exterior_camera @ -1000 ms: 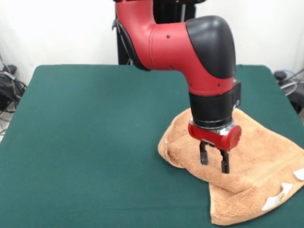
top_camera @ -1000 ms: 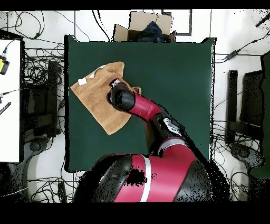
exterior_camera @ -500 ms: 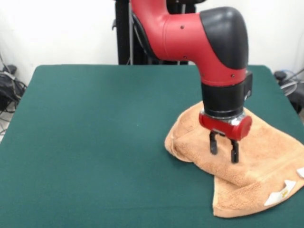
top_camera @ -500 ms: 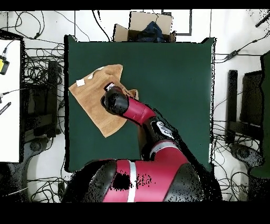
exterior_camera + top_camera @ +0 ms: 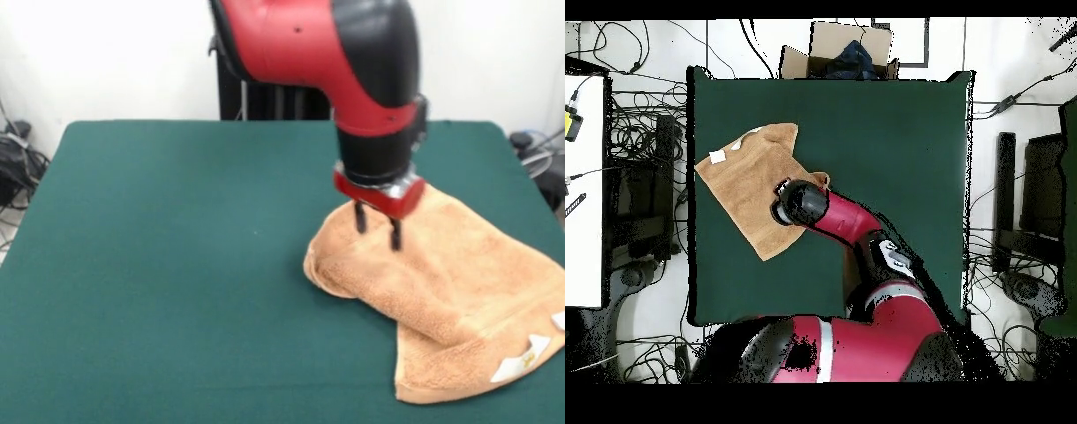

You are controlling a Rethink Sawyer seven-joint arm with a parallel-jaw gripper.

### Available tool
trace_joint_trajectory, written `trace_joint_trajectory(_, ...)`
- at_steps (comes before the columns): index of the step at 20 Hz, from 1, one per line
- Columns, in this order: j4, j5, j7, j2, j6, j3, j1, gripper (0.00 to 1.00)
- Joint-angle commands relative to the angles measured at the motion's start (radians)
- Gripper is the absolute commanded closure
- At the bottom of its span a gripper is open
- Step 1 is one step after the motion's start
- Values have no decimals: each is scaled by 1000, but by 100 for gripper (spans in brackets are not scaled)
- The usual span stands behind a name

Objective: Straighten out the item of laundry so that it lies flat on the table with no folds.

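Towel (image 5: 441, 291) lies just below the gripper (image 5: 377, 231), doubled over itself: a thick rolled fold runs along the side under the fingers, and a loose lower layer trails out beyond it toward the white tags (image 5: 521, 360). The gripper hangs above the fold with its two fingers apart and nothing between them, clear of the cloth as far as I can tell.

To flatten this well, I'd say it should come down on the top layer only, right at the fold's lip, pinch just that one ply, and draw it back off the layer beneath, keeping low so the cloth slides rather than bunches.

The table (image 5: 177, 265) has broad bare green on the gripper's open side. On the other, the towel sits near the table edge, so unfolding that way risks overhang.
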Motion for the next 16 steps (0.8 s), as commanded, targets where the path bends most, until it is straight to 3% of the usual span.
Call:
trace_joint_trajectory(1, -26, -129, -55, 20, 143, -74, -96, 0)
trace_joint_trajectory(6, -79, -203, -45, 39, 154, -64, -125, 0)
trace_joint_trajectory(16, -315, -329, -34, 154, 133, -116, -117, 0)
